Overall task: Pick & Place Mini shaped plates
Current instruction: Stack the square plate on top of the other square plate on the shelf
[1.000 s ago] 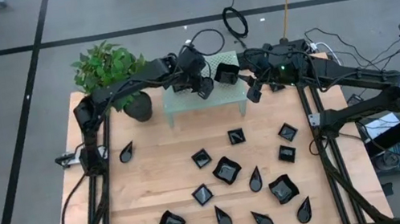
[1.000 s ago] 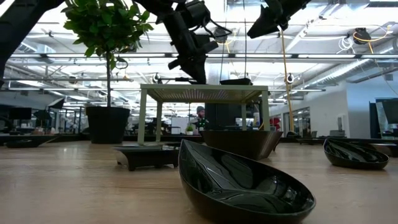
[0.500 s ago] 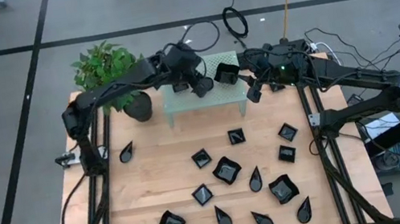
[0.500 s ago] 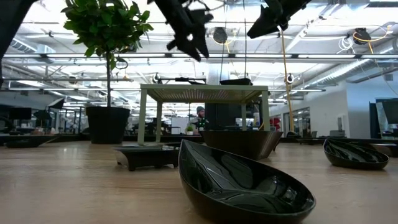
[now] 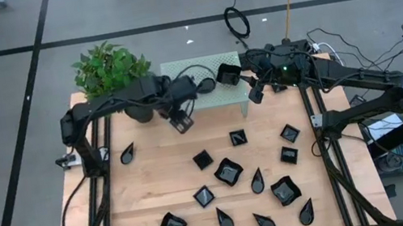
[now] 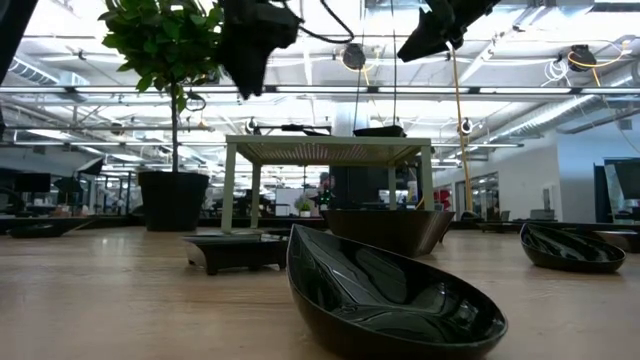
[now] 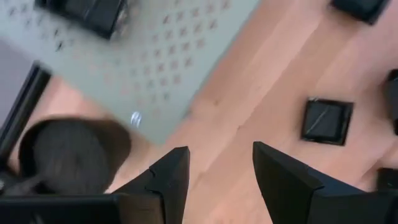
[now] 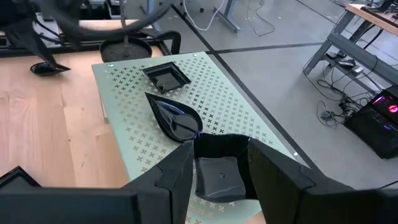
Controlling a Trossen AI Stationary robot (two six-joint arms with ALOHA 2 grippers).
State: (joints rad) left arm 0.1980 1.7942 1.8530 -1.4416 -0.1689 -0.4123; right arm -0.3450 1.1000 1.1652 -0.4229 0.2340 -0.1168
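Several glossy black mini shaped plates [image 5: 228,172] lie scattered on the wooden table. Three more rest flat on the pale green perforated shelf [image 5: 219,98]: a flat square [image 8: 166,78], a teardrop [image 8: 175,119] and a wavy-edged square [image 8: 217,167]. My left gripper [image 5: 180,123] hangs open and empty over bare wood just off the shelf's near left corner, fingers pointing down [image 7: 217,177]. My right gripper [image 5: 255,91] waits open above the shelf's right end, well above the wavy-edged plate [image 5: 229,74], touching nothing.
A dark pot with a green plant [image 5: 137,107] stands at the far left, close beside my left arm. The shelf stands on thin legs [image 6: 231,190] at the table's far middle. A square plate [image 7: 326,121] lies just ahead of my left fingers.
My left gripper has risen off the shelf top and swung toward the table's left and near edge, tipping to point more steeply down; it now hangs over bare wood. The plates on the shelf stay where they were.
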